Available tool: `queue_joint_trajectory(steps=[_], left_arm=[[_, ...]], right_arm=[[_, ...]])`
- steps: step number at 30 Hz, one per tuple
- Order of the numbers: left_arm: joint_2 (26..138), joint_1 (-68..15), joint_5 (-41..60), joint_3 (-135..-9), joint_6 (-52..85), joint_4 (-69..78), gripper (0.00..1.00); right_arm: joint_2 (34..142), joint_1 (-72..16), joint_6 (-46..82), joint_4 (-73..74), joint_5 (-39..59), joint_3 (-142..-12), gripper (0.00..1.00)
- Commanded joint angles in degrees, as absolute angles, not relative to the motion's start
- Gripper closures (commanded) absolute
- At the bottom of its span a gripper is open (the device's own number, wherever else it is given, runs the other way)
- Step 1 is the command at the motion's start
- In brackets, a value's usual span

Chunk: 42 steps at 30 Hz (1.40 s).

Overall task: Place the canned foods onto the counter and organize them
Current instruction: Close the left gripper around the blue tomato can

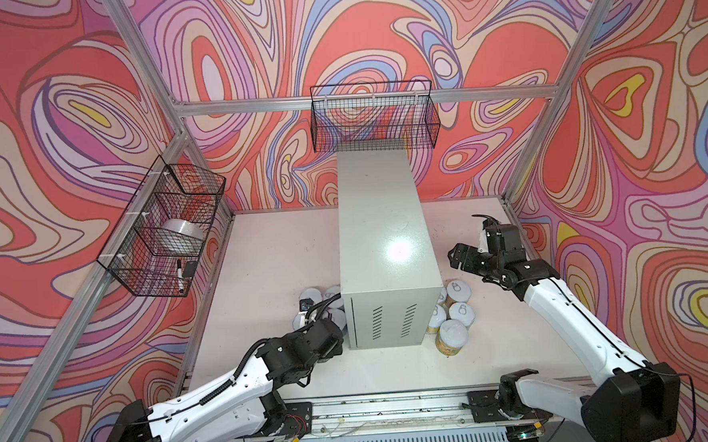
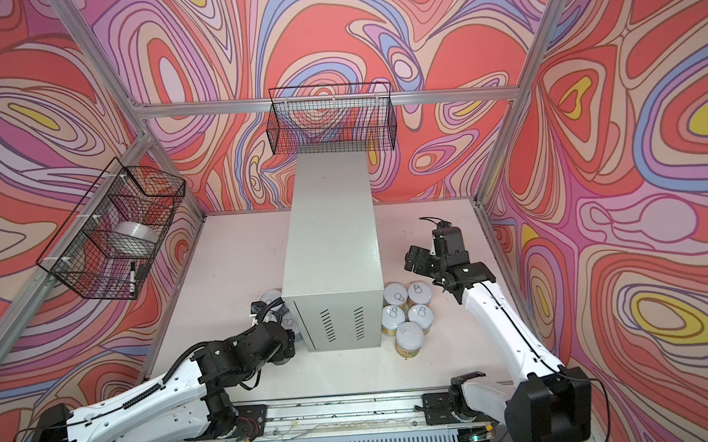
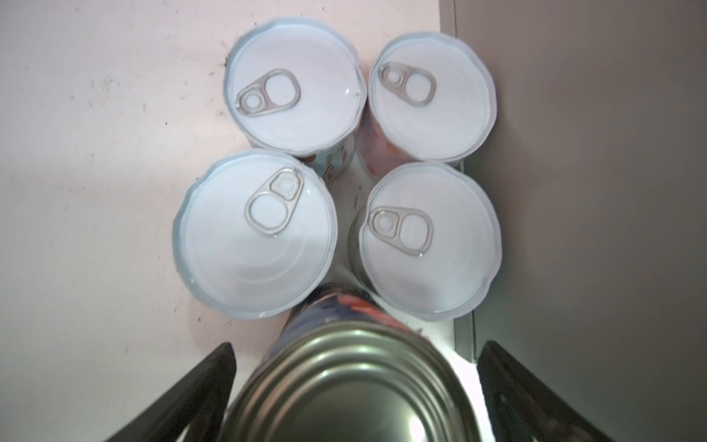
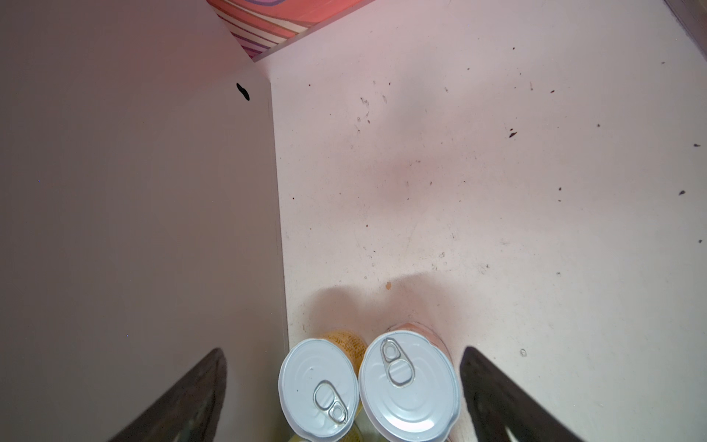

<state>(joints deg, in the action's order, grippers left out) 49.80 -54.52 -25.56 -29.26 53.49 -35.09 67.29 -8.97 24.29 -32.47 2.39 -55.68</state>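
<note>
- The left claw (image 3: pixel 355 346) hangs low at the near left corner of the counter (image 1: pixel 386 228), released, with its jaws spread about as wide as they go
- Its two dark fingers (image 3: pixel 214 382) straddle the navy can (image 3: pixel 352 386), which stands upside down with its bare ribbed metal base facing up
- A sliver of gap shows between each finger and the tin, so nothing is clasped; whether a pad brushes the can lower down I cannot tell
- Just beyond the navy can, four pull-tab cans (image 3: pixel 294 84) stand upright in a two-by-two block, packed close together; the pair on one side sits right against the counter's side wall
- The right claw (image 4: pixel 343 350) hovers over the white tabletop (image 4: pixel 497 191) on the counter's right side, also let go, with its jaws wide and nothing between them at finger height
- Below it, the right wrist view shows two lids side by side and touching: a yellow-labelled can (image 4: pixel 317 390) next to the counter wall and a pink-labelled can (image 4: pixel 409 386) beside it; neither finger touches them
- In both top views these two form the back row of a group of five cans (image 2: pixel 420 315), laid out two, two and one in front, beside the counter's right wall near its vented face
- Every can in view stands on the tabletop, one cluster on each side of the counter
</note>
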Motion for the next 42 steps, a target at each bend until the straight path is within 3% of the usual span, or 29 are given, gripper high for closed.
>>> queue_joint_trajectory(steps=[1,9,24,28,31,32,34,42], left_arm=[[50.8,-55.2,-27.86,-27.46,54.75,-32.6,0.03],[52.05,-55.38,-27.91,-25.87,56.82,-31.74,0.06],[52.74,-55.89,-29.33,-23.99,58.54,-31.43,0.2],[52.06,-56.07,-29.49,-24.26,58.37,-31.69,0.35],[51.5,-56.08,-29.28,-24.55,57.85,-31.99,0.54],[51.42,-56.07,-28.96,-24.79,57.53,-32.04,0.66],[51.08,-56.07,-28.52,-25.39,57.39,-32.45,1.0],[49.46,-56.25,-27.96,-32.44,54.73,-39.21,1.0]], right_arm=[[66.58,-9.08,23.88,-31.2,2.13,-54.67,0.02],[66.84,-9.05,24.08,-30.24,2.32,-53.88,0.02],[67.16,-9.07,24.08,-29.0,2.11,-53.05,0.03],[67.31,-9.11,24.16,-28.92,2.11,-52.82,0.02],[67.26,-9.16,24.14,-28.74,2.23,-52.79,0.03],[67.3,-9.08,24.17,-28.66,2.26,-52.77,0.03],[67.45,-9.09,24.2,-28.36,2.38,-52.56,0.03],[67.57,-9.12,24.7,-27.59,3.07,-51.94,0.03]])
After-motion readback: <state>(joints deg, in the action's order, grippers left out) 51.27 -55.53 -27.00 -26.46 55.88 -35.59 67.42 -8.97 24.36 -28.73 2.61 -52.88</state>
